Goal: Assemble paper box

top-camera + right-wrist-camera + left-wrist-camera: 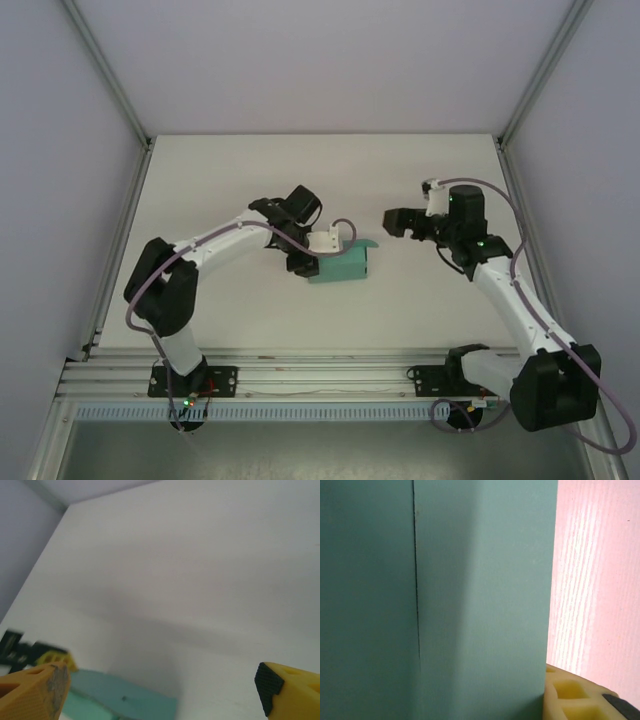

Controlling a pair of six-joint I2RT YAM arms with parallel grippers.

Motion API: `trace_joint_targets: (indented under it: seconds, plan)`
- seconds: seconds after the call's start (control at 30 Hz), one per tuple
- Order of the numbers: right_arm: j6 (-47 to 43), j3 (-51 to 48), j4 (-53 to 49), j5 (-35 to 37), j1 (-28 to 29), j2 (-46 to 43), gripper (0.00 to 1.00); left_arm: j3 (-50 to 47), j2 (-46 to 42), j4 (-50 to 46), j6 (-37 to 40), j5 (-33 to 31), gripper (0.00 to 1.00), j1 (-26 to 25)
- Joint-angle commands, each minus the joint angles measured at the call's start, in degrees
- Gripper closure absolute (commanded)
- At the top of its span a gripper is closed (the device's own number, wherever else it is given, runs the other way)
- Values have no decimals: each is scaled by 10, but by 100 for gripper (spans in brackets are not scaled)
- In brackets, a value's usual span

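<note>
The paper box (pixel 342 264) lies near the middle of the desk (pixel 240 180), its left end grasped by the left fingers (pixel 303 264) — the right fingers (pixel 40 692), off to its right and apart from it, stand spread wide, released.

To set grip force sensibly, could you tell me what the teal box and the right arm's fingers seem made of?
Paper box: seemingly thin matte card; flat teal faces, crisp seam line. Right fingers: probably moulded yellow-orange plastic, with a dark, rubbery-looking pad.
</note>
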Motion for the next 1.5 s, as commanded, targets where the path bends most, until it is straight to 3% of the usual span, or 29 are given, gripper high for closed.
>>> trace_joint_targets:
  seconds: [0.0,0.17,0.23,0.33,0.43,0.73,0.83,1.13,1.37,1.47]
  plan:
    - [-142,16,-40,-96,22,19,13,29,31,-60,-12,16,58,2]
    - [-221,49,-110,-92,60,77,22,36,47,-49,-22,17,58,1]
    - [-223,70,-128,-54,76,104,27,35,45,-44,-24,16,58,0]
    - [-229,104,-147,-17,88,142,46,34,43,-45,-17,15,58,0]
    - [-246,137,-200,-28,92,168,60,34,42,-43,-20,9,58,0]
    - [-242,126,-220,3,98,153,64,38,43,-43,-23,2,58,0]
    - [-226,127,-208,7,100,157,79,43,45,-41,-27,0,58,0]
    - [-99,112,-159,69,134,151,100,45,44,-10,-54,-8,58,0]
    - [116,62,-57,157,176,101,100,47,40,6,-68,-14,58,-2]
    - [156,29,-21,187,187,91,100,49,42,9,-70,-20,58,-2]
